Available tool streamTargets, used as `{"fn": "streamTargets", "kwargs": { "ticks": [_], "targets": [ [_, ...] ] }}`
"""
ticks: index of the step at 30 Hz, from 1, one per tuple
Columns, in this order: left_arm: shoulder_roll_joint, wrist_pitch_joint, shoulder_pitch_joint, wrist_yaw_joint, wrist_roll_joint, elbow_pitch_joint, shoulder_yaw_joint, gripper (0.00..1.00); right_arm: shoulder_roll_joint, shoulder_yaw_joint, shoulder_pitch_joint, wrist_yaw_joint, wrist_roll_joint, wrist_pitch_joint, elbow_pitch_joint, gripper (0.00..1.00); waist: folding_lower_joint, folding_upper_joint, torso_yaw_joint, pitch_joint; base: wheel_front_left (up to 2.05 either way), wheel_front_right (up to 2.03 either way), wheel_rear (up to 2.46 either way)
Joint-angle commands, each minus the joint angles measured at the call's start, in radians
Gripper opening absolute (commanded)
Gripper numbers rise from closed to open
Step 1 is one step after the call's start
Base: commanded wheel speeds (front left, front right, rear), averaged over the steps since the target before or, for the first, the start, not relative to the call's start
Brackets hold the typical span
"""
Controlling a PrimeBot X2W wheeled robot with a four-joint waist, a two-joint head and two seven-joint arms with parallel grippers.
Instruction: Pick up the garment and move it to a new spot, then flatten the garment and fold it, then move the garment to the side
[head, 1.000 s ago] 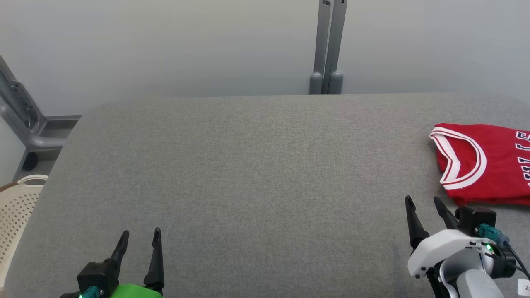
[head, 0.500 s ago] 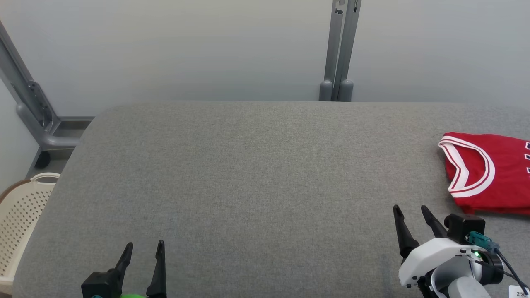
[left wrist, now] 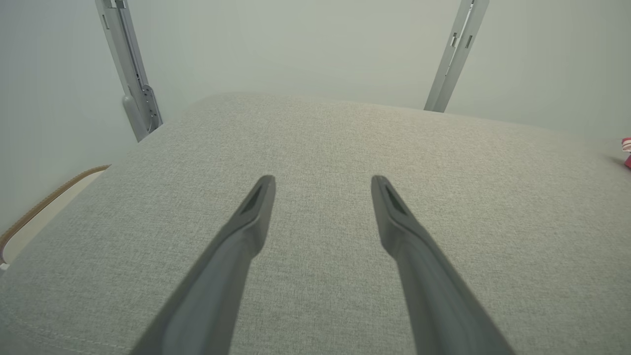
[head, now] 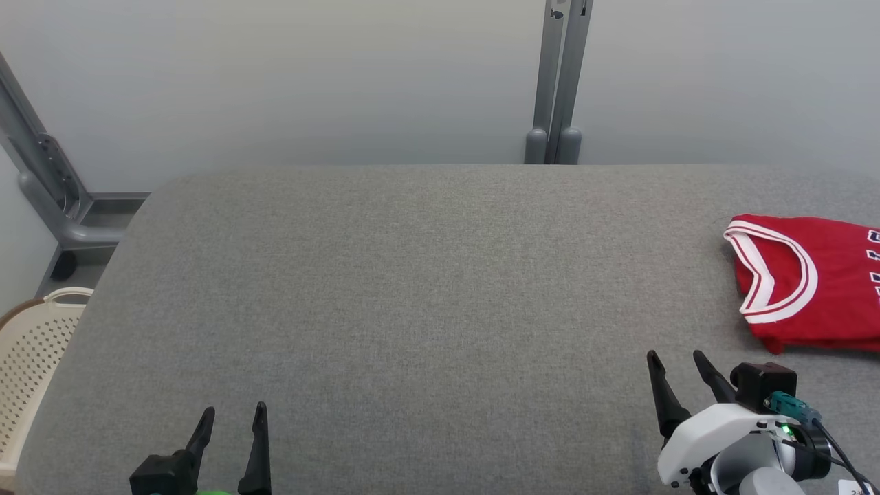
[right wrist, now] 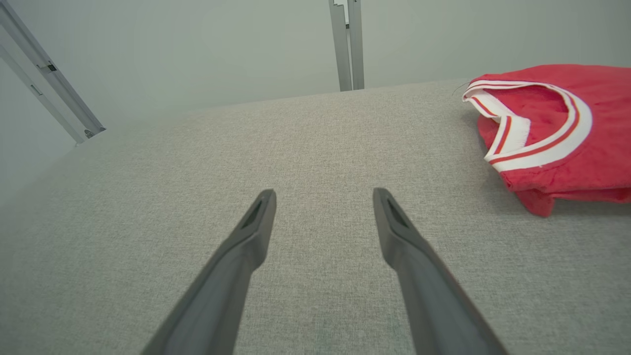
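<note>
Head view: folded red garment (head: 818, 302), white-and-red striped neckline.

We are seeing a red garment (head: 842, 323) at three o'clock, its neckline trimmed in white with thin red stripes, white lettering at its edge. The tabletop (head: 412, 289) is showing plain heathered grey, the left hand (head: 234, 408) black and right hand (head: 674, 355) mostly white, the perforated basket (head: 27, 364) at eight o'clock cream.

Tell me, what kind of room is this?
Probably a robot test lab or workshop: a grey padded table, metal frame posts behind it, one red jersey lying on it, a cream basket beside it.
</note>
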Motion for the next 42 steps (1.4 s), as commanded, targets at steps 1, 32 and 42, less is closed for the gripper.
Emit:
{"fn": "streamTargets", "kwargs": {
  "ticks": [1,32,42],
  "targets": [
    [0.005,-0.007,-0.013,0.0,-0.007,0.004,0.004,1.0,-0.002,0.003,0.006,-0.001,-0.007,-0.003,0.003,1.0,0.0,0.0,0.0,0.002,0.0,0.0,0.0],
    [-0.041,0.091,-0.049,-0.032,-0.256,0.051,0.063,0.0,0.005,-0.015,0.035,0.0,0.298,0.028,-0.02,0.0,0.0,0.0,-0.007,0.02,0.0,0.0,0.0],
    [-0.057,0.14,-0.082,-0.049,-0.393,0.049,0.1,0.0,0.004,-0.025,0.04,0.0,0.457,0.04,-0.055,0.0,0.0,0.0,-0.012,0.029,0.0,0.0,0.0]
  ]
}}
